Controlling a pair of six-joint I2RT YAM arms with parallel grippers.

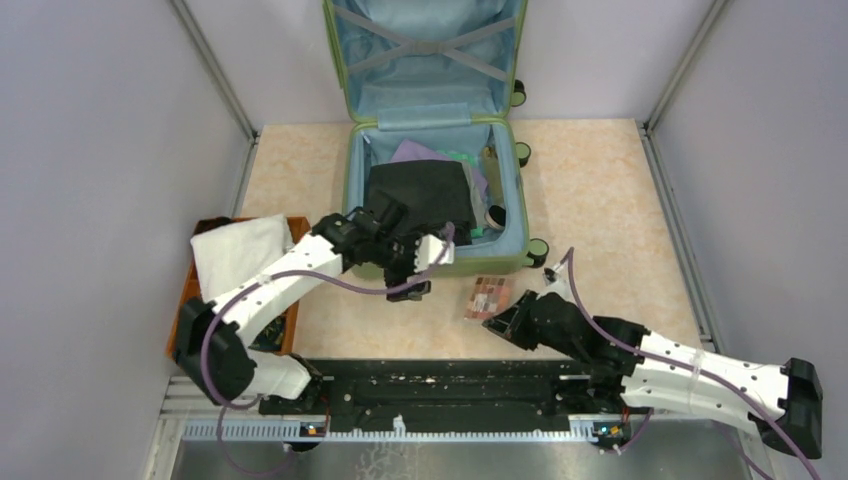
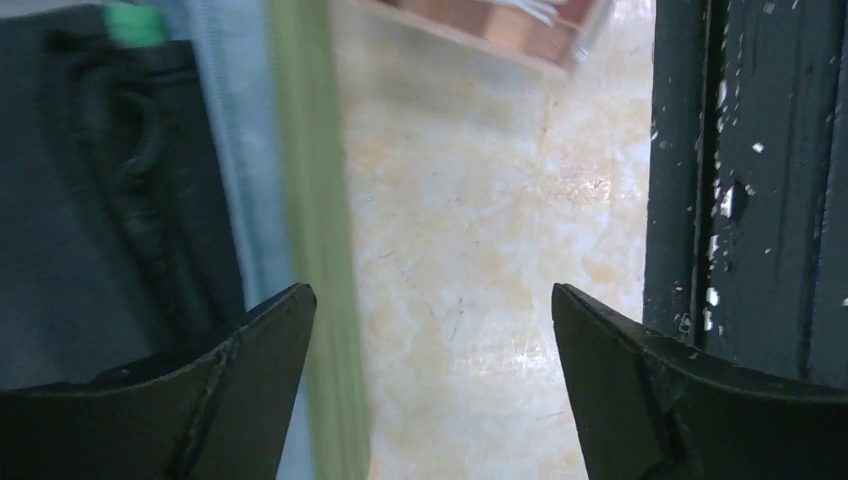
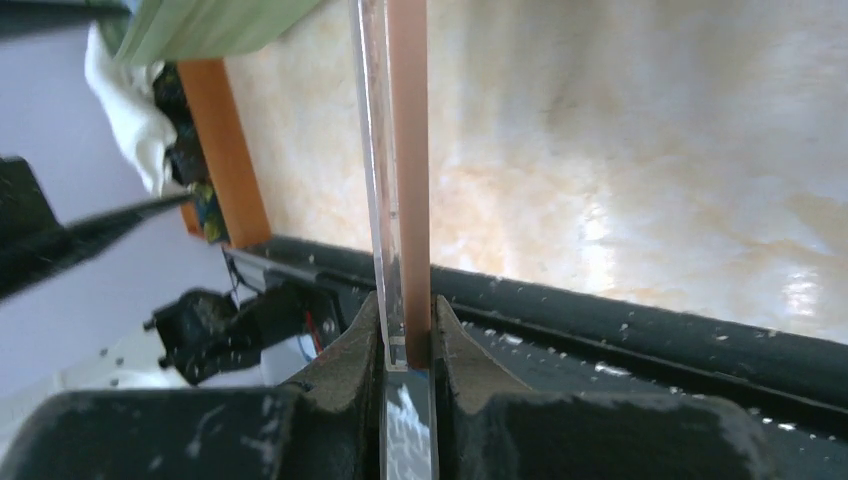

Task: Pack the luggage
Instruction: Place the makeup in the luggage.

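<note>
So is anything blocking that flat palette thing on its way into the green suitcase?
Mostly no. Bare table lies between the palette, pinched in the right gripper, and the suitcase, so only its near wall must be cleared. The left gripper, open, hovers at that wall just left of the straight path, and could crowd it.

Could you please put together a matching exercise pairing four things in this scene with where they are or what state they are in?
Things:
1. black folded cloth
2. white folded towel
3. flat pink rectangular palette
4. left claw

Places or states:
A. inside the light-green hard-shell suitcase
B. pinched in the right claw
C. open, at the suitcase's near rim
D. on the orange tray

Pairs: 1-A, 2-D, 3-B, 4-C
</note>
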